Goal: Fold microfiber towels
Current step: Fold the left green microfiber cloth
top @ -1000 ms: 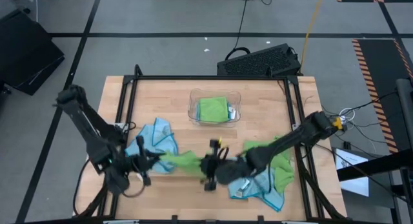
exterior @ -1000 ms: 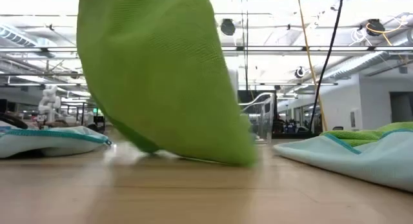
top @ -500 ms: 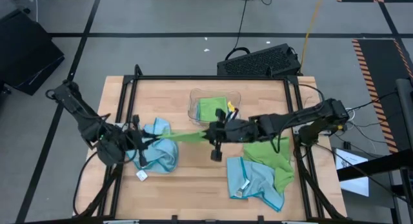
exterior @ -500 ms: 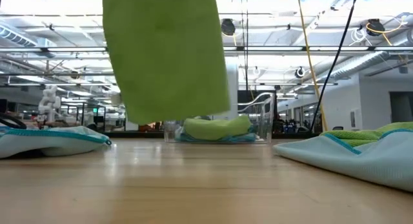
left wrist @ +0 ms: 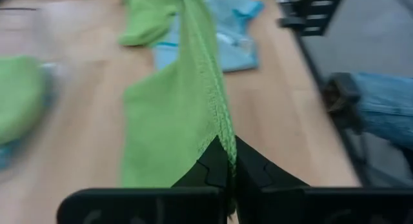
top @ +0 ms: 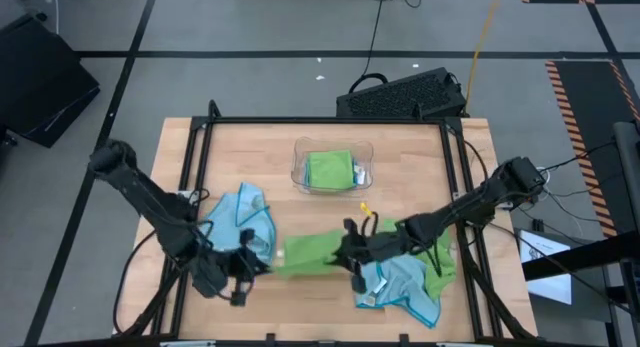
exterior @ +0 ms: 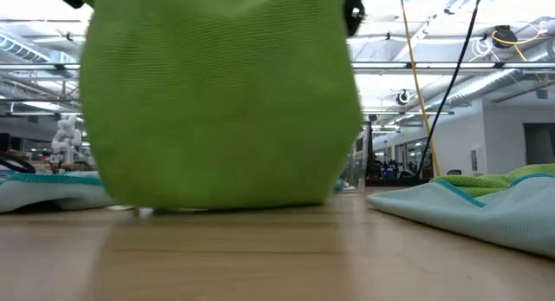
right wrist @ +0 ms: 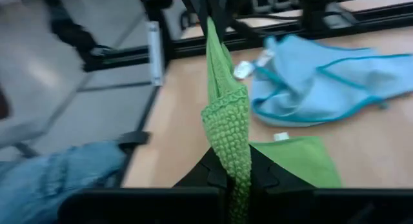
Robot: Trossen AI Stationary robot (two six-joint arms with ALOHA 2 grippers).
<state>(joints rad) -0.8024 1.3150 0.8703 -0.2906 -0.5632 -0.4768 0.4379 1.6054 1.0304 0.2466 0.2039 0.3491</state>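
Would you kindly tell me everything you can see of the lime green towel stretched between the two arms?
The lime green towel is a soft, finely knit cloth with a stitched edge. It is stretched between the two arms over the front middle of the wooden table. The left pincer is shut on one end and the right pincer on the other. It hangs as a broad sheet, its lower edge at the tabletop. A light blue towel lies to its left.

A robotics lab: open industrial ceiling with ducts [exterior: 486, 84], taped concrete floor [top: 250, 27], framed wooden workbench [top: 400, 157].
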